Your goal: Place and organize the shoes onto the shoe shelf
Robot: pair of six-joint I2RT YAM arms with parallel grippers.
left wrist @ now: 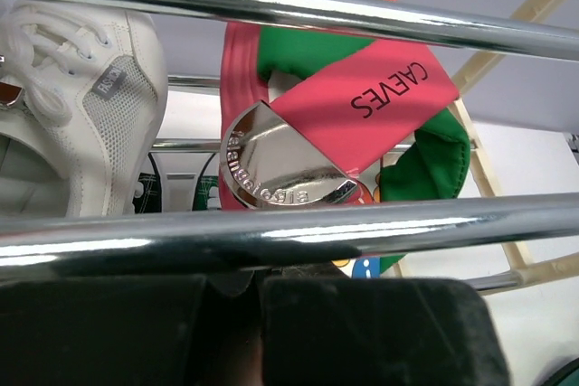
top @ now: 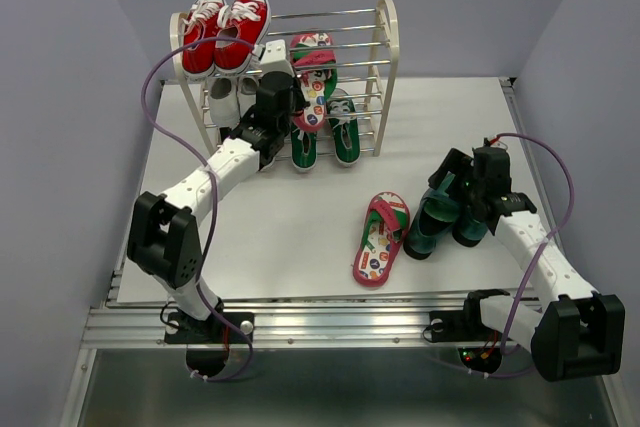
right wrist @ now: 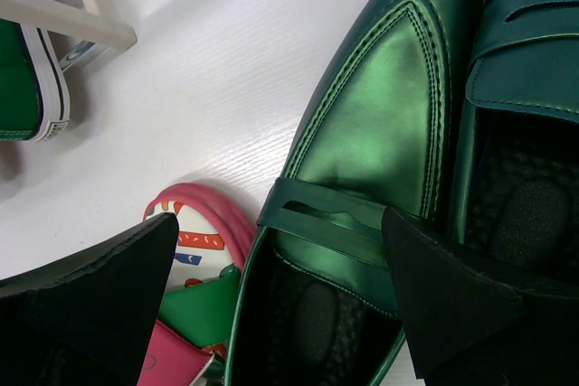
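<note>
Red-strapped flip-flop [left wrist: 380,97] sits on the shoe shelf [top: 389,57], upper middle of the frame; placing step.
Left claw [left wrist: 261,305] grip: cannot tell. Right claw [right wrist: 280,223] is spread over the green loafer [right wrist: 380,133]; you'd likely clench and lift next.

Top view: above and behind the arm bases, looking down over the desk [top: 250,237]. Left wrist view: behind the left pincer [left wrist: 237,291], hard against the shoe shelf [left wrist: 271,2] ahead. Right wrist view: looking down past the right pincer [right wrist: 280,223], close over the loafers [right wrist: 380,115], which the top view shares.
</note>
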